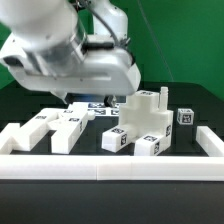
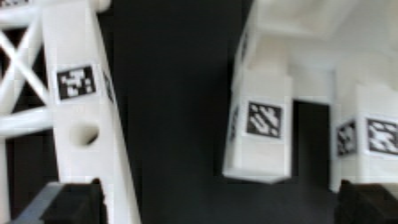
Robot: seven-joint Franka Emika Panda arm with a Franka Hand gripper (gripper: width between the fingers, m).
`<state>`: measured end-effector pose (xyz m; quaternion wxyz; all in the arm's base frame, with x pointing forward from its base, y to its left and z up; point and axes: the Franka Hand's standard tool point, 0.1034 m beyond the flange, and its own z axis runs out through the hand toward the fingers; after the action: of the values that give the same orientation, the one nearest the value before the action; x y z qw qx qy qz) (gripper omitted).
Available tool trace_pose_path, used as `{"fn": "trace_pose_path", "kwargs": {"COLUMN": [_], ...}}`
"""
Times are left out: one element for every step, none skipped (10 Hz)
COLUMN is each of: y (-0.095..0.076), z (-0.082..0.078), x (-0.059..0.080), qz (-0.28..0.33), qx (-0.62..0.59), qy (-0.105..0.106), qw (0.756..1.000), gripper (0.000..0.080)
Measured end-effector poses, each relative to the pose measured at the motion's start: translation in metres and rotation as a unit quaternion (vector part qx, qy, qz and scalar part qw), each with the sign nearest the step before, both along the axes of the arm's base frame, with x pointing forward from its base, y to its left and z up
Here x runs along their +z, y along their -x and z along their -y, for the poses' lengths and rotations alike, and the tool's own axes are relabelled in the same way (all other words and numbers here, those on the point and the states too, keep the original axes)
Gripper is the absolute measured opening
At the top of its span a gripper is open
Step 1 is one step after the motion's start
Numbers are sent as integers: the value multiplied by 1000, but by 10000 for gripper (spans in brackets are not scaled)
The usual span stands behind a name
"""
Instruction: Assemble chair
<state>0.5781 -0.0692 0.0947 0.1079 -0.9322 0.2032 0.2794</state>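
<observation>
Robot arm: biggest thing in shot; hangs over the ground fenced by the border rail, toward the exterior view's left
Border rail: long plain white strip; runs across the front and turns back at both ends; every chair part in sight lies inside it
Chair, built-up piece: blocky white stack standing upright just behind the rail's front run, toward the exterior view's right; tallest part on the table; cannot tell whether its joints are fully seated
Chair, one frame: bars joined by cross-braces, lying flat just behind the rail's front run, toward the exterior view's left; tags showing
Chair, holed bar: seen from the wrist; tag and round hole on its face; two tagged legs of the built-up piece stand alongside, dark table between
Chair, small cube: near the rail's side run on the exterior view's right, apart from the stack
Gripper: jaws spread wide, nothing between them; hovers over the bars, touching none that I can see
Handling, my read: rigid plastic, light, no flex; smooth faces probably slippery, so a slack pinch could let a bar twist
Where to grip, my read: across a bar's two long flat sides near mid-length, clear of the hole and the ends; the stack looks top-heavy and a nudge may tip it
</observation>
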Motion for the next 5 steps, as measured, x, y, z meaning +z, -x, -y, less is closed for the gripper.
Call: {"fn": "trace_pose_path", "kwargs": {"y": [-7,-7,-12,-18,-20], "z": [0,-1,0,3,12], "x": [-3,-2,-2,-3,-5], "qz": [46,73,102,144,189], "qx": [-6,-10,-13,-12,9], "qy": [20,32,45,62,74], "qw": [999,997,994,988,979], "gripper": [649,649,649,649,649]}}
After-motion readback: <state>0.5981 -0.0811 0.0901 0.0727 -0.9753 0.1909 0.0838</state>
